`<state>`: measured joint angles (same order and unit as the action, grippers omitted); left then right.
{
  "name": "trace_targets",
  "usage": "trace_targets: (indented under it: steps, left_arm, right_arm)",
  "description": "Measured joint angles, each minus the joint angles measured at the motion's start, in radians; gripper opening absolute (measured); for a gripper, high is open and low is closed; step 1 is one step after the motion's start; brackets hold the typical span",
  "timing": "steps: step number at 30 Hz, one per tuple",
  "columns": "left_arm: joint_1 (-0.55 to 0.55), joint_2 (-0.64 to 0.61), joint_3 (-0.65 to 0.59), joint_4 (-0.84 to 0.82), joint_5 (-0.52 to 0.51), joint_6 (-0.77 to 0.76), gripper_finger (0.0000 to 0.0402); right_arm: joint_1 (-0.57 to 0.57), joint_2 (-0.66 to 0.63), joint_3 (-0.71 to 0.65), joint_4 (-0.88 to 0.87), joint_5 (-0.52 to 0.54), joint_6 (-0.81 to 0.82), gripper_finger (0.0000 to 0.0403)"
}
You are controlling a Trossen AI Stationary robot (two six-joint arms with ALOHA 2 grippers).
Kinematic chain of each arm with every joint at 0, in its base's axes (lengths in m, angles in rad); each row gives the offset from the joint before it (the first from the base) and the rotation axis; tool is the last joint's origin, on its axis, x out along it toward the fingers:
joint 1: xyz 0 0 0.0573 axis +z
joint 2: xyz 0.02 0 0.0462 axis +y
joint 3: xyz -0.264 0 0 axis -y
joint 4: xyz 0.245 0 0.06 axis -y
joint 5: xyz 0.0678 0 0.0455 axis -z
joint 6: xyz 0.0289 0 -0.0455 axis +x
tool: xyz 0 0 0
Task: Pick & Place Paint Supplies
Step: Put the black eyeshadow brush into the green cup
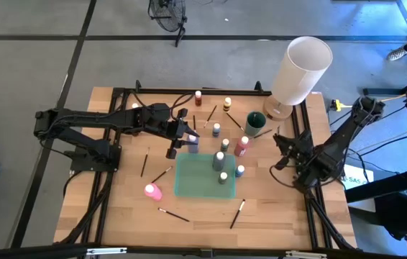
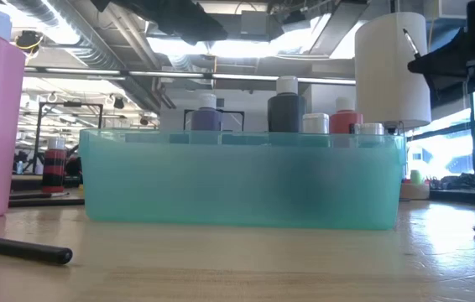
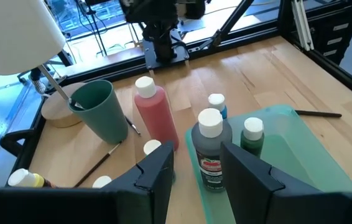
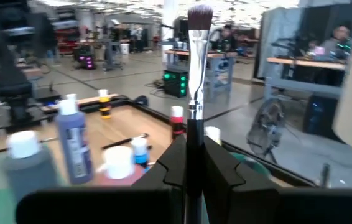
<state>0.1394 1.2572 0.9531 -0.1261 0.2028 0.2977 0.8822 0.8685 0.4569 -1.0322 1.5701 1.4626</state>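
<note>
Pinched upright between my right gripper (image 4: 188, 163) fingers, the brush (image 4: 195, 81) is light, stiff and slippery — best held low on the handle — while my left gripper (image 3: 196, 167) gapes at the grey bottle (image 3: 210, 148) just ahead.

two bottles (image 1: 219, 161) stand in the tray (image 1: 189, 183).

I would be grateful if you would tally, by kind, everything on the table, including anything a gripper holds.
paint bottles: 11
brushes: 10, one in the right gripper, one in the green cup
teal tray: 1
green cup: 1
white cylinder: 1
total: 24
</note>
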Motion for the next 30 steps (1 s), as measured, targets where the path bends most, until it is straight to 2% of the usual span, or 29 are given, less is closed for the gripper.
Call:
trace_targets:
  steps: [10, 17, 23, 27, 30]
  left_arm:
    - [0.0, 0.0, 0.0, -0.005, 0.0, -0.011, 0.0127]
    - [0.0, 0.0, 0.0, -0.013, 0.0, -0.015, 0.0127]
    - [0.0, 0.0, 0.0, -0.012, 0.0, -0.015, 0.0127]
    - [0.0, 0.0, 0.0, -0.013, 0.0, -0.016, 0.0127]
    - [0.0, 0.0, 0.0, -0.013, 0.0, -0.027, 0.0127]
  right_arm:
    - [0.126, 0.073, 0.186, 0.183, 0.002, -0.479, 0.0026]
    - [0.163, 0.115, 0.2, 0.222, 0.001, -0.511, 0.0026]
    - [0.168, 0.18, 0.201, 0.346, 0.0, -0.646, 0.0026]
    - [0.168, 0.192, 0.202, 0.561, -0.01, -0.851, 0.0026]
    - [0.161, 0.192, 0.207, 0.861, -0.127, -1.178, 0.0026]
